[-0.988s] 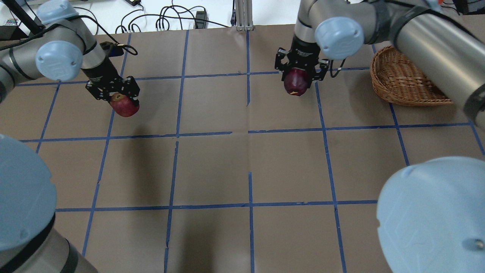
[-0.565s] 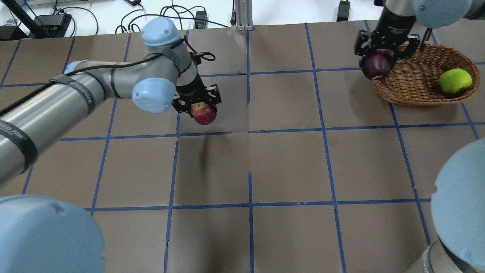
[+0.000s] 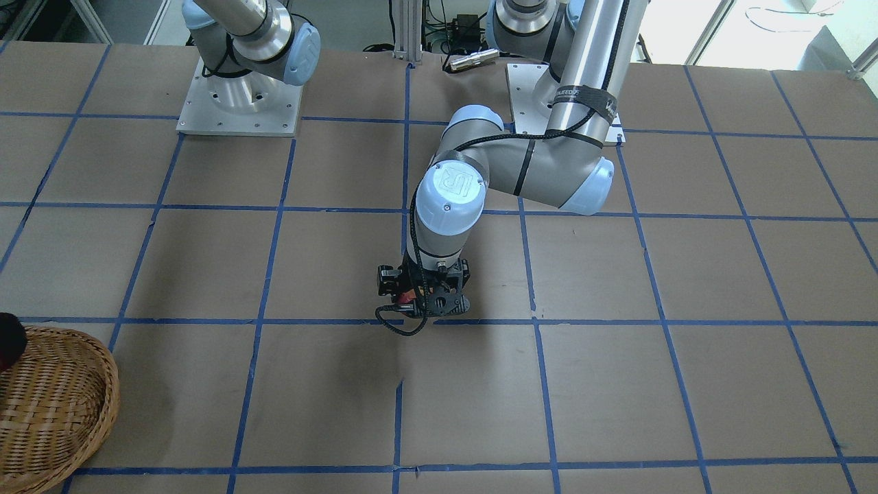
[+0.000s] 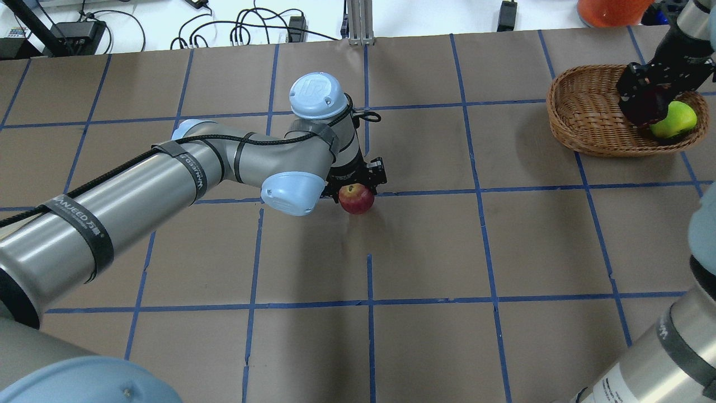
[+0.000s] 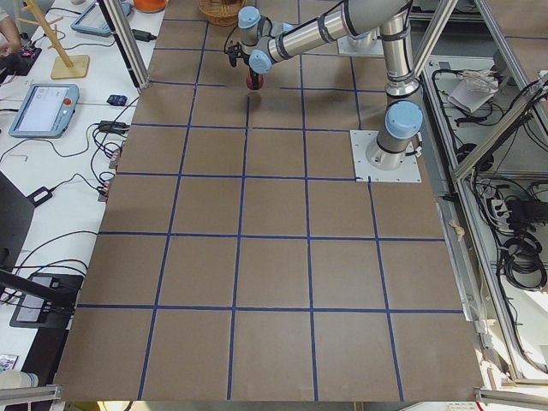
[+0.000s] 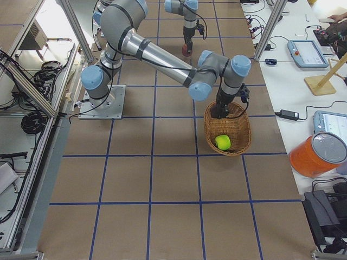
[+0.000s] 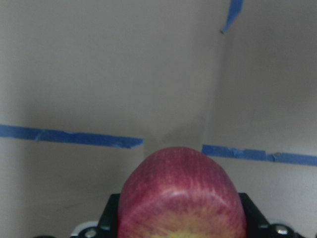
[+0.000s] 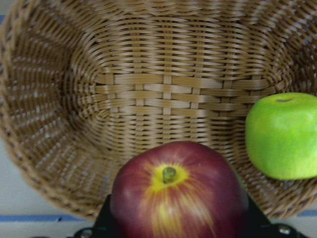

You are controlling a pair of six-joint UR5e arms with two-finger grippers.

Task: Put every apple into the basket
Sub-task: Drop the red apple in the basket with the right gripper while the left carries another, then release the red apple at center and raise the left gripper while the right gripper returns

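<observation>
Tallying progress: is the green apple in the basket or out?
In. The green apple rests inside the basket, against its woven wall, below the rim.

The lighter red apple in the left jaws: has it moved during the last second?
Yes. In the overhead view the lighter red apple went rightward, toward the basket, and is now close beside the central blue tape line.

Overhead: high behind the robot, facing forward and down over the table (image 4: 425,246).
Front: opposite side, steep, facing the bases (image 3: 239,103).
End views: high, far, looking along the table.
Wrist views: very close. Left faces bare table, right faces into the basket (image 8: 163,94).
Overhead, front and right-end views share the basket.
</observation>
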